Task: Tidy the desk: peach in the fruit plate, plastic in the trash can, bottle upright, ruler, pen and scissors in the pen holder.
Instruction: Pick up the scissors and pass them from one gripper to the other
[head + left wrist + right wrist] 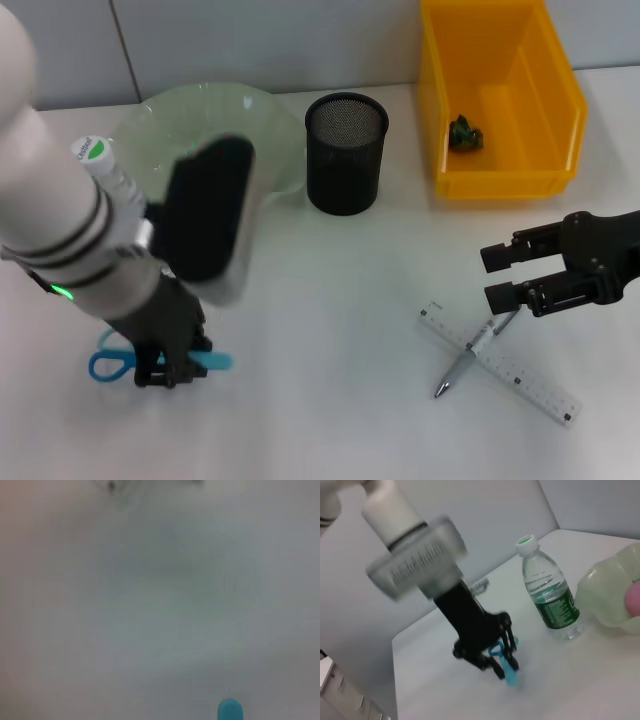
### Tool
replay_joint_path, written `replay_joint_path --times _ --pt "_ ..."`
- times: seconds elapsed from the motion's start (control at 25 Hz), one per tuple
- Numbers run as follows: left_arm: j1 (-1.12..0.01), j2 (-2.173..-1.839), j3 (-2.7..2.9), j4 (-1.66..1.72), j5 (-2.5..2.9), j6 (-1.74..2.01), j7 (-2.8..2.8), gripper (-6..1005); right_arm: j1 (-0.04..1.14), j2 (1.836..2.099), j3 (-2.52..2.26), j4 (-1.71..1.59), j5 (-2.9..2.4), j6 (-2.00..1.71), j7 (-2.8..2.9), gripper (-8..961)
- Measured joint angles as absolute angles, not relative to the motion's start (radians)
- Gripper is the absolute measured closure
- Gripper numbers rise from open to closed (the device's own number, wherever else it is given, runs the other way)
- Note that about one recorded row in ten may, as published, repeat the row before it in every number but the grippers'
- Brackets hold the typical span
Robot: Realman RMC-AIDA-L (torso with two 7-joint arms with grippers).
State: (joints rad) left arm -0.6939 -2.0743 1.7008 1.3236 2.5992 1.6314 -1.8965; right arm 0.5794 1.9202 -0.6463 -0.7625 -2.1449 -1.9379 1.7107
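Observation:
My left gripper [168, 368] is down at the table's near left, shut on the blue scissors [105, 365], which lie flat; the right wrist view shows those fingers [499, 666] around the scissors [502, 660]. Farther right, my right gripper [500, 276] hovers open high above the table near the pen [470, 352], which lies across the clear ruler [520, 375]. The bottle [96, 160] stands upright behind my left arm. Behind it sits the green fruit plate [250, 125], with the pink peach [634, 597] showing at its side. The black mesh pen holder [345, 152] stands mid-back. The yellow trash can [505, 180] holds a dark plastic scrap [465, 133].
The left wrist view shows only blurred table and a blue scissor tip [230, 710]. A grey wall runs along the table's far edge. Bare tabletop [330, 340] lies between the two grippers.

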Motion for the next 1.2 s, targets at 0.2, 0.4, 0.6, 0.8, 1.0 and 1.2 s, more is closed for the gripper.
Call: replay_joint_path --times 0.2,0.4,0.6,0.8,1.0,1.2 --pt "-0.673 -2.072 1.446 1.458 2.411 1.779 -1.892 789 0.572 1.913 -0.647 -0.765 -2.145 -1.946 1.713 237" --pt "-0.658 -2.071 1.194 1.426 2.193 1.825 -1.901 786 0.567 1.908 -0.647 -0.763 -2.145 -1.945 1.709 237" --pt "-0.634 -2.069 0.987 1.236 1.952 1.81 -1.926 783 0.566 1.915 -0.653 -0.768 -2.145 -1.944 1.693 237" --pt "-0.609 -2.069 0.918 0.986 1.718 1.756 -1.921 781 0.566 1.928 -0.653 -0.769 -2.14 -1.935 1.646 237" --pt "-0.597 -2.074 0.925 0.742 1.478 1.746 -1.824 778 0.569 1.945 -0.652 -0.766 -2.139 -1.923 1.584 237" --pt "-0.596 -2.078 0.945 0.527 1.286 1.75 -1.69 775 0.554 1.964 -0.639 -0.77 -2.13 -1.93 1.508 237"
